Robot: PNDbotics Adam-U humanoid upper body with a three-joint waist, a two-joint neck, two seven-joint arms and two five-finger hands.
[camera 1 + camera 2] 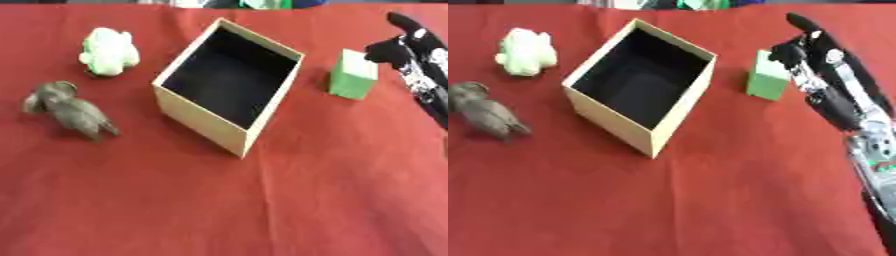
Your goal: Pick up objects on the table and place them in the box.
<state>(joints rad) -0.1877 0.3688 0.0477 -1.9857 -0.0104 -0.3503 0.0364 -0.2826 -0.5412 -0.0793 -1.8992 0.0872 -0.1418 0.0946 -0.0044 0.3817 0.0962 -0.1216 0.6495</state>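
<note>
An open cream box (229,86) with a dark inside stands in the middle of the red table. To its right sits a small green block (353,75). My right hand (820,60) is just right of the block, fingers extended toward it, thumb close to its top edge, not closed round it. At the left a pale green and white soft toy (109,51) lies near the far side. A grey elephant toy (69,108) lies in front of it. The box is empty as far as I can see. My left hand shows in no view.
The red cloth (262,210) covers the whole table. My right forearm (868,145) runs down the right edge. Some green and white things (262,4) lie beyond the far edge.
</note>
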